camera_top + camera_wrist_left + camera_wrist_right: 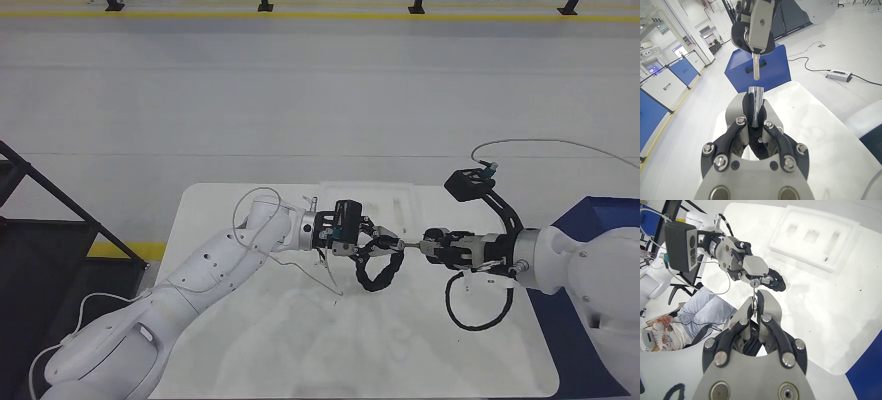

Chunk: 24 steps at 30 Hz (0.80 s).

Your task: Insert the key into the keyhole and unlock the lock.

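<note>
The slim silver metal key (756, 66) is pinched by its head in the right gripper (755, 297), whose jaws are closed on it, with the blade pointing straight at the polished chrome lock cylinder (755, 102). The left gripper (753, 107) is clamped round that cylinder's barrel, keyhole end outward. Both are held in the air above the table, and the lock's black sleeved cable loop (777, 281) hangs off to one side. Blade tip and keyhole face are just apart — lined up, not yet entered.

The key looks light, stiff and thin. A grip on its flat head, as here, seems right, though it could pivot between the pads if the tip catches the rim. The chrome barrel is likely slippery and apt to roll once turning force comes on, so it needs a firm hold.

Below lies a smooth white table (300, 340), with a white foam tray with cut-out recesses (783, 251) near its far edge. Beyond — pale floor, a blue metal cabinet (738, 65), a grey power brick (839, 74) and blue and white barrier panels (682, 71).
</note>
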Each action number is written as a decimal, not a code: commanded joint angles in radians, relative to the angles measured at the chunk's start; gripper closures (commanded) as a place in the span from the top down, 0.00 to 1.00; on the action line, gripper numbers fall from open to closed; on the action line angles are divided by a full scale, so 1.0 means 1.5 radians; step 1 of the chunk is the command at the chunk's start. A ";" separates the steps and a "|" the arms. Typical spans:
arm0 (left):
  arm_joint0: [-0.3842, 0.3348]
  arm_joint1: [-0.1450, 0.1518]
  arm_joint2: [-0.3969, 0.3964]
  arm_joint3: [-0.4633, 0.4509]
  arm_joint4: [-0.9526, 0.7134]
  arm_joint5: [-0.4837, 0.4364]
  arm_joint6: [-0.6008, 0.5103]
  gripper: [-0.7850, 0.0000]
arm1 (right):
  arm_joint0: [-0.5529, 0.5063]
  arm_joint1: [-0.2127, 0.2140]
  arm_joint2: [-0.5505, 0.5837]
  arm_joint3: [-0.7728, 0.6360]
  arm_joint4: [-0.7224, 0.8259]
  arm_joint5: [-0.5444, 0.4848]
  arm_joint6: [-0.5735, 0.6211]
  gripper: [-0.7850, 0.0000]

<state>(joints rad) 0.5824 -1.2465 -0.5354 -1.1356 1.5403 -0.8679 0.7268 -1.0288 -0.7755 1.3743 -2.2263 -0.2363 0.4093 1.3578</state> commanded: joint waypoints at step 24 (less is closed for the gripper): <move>0.013 -0.009 -0.024 0.003 0.010 -0.024 -0.004 0.00 | 0.020 0.005 -0.046 -0.040 -0.060 0.028 0.001 0.00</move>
<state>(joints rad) 0.6009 -1.2589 -0.5708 -1.1305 1.5551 -0.9037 0.7213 -0.9996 -0.7676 1.3061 -2.2863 -0.3269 0.4501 1.3592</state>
